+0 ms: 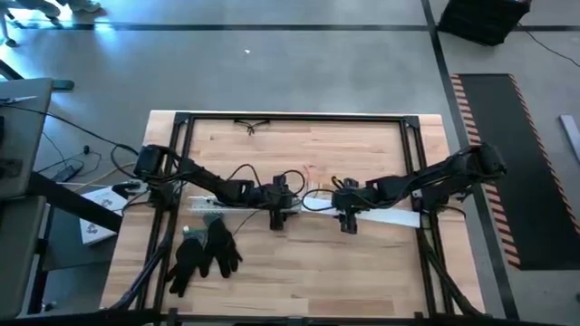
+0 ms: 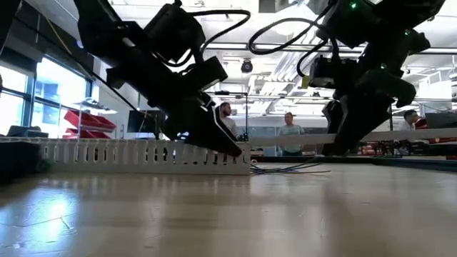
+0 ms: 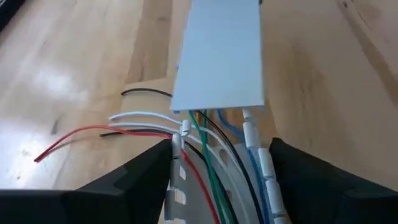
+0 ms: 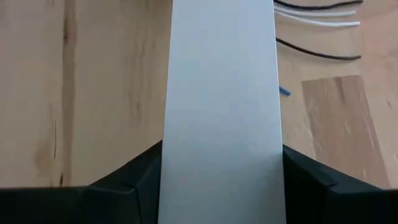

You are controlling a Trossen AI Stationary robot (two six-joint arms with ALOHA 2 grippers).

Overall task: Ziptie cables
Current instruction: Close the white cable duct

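A white slotted channel (image 1: 240, 206) lies on the table's middle, left of centre. The cables (image 3: 208, 168), thin red, green, black, white and blue wires, run inside it and spill out at its end onto the wood (image 2: 285, 169). My left gripper (image 3: 221, 180) is shut on the channel near that end. My right gripper (image 4: 221, 186) is shut on a flat white cover strip (image 1: 390, 215). The strip reaches from the right toward the channel's end. My left gripper pinches the channel's two slotted side walls (image 3: 177, 155) between its fingers, close to the open end. It slants down from above, fingers across the channel. The channel rests on the table. My right gripper pinches the cover strip by its two long edges (image 4: 166, 155), fingers across it. The strip hangs about level, lifted clear of the table (image 2: 371, 135), its free end near the channel's end.
A pair of black gloves (image 1: 204, 254) lies near the front left. A small dark item (image 1: 254, 125) lies at the far edge. A black frame (image 1: 290, 116) runs round the table. People stand in the room behind (image 2: 289, 132).
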